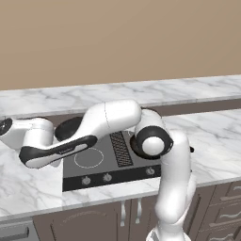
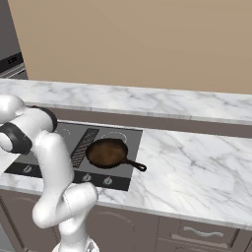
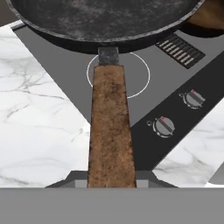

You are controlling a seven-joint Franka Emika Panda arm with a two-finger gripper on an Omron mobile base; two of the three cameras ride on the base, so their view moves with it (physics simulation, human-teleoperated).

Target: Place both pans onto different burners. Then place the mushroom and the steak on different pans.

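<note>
Marble counter (image 2: pixel 197 167), inset dark cooktop (image 2: pixel 130 142), reddish-brown pan (image 2: pixel 107 152) resting on it

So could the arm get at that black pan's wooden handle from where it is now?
Probably yes: in the hand view the wooden handle of the black pan runs straight down to the end effector's fingers, nothing between. Whether they already clamp it is unclear.

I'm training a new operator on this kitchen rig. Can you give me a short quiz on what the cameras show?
1. True or false: the reddish-brown pan lies on the marble counter.
2. Which part of the black pan sits between the fingers of the gripper? A. its wooden handle B. its rim C. its base
3. Fill in: the hand view shows ___ knobs.

Key: 1 false, it sits on the cooktop; 2 A; 3 two.
</note>
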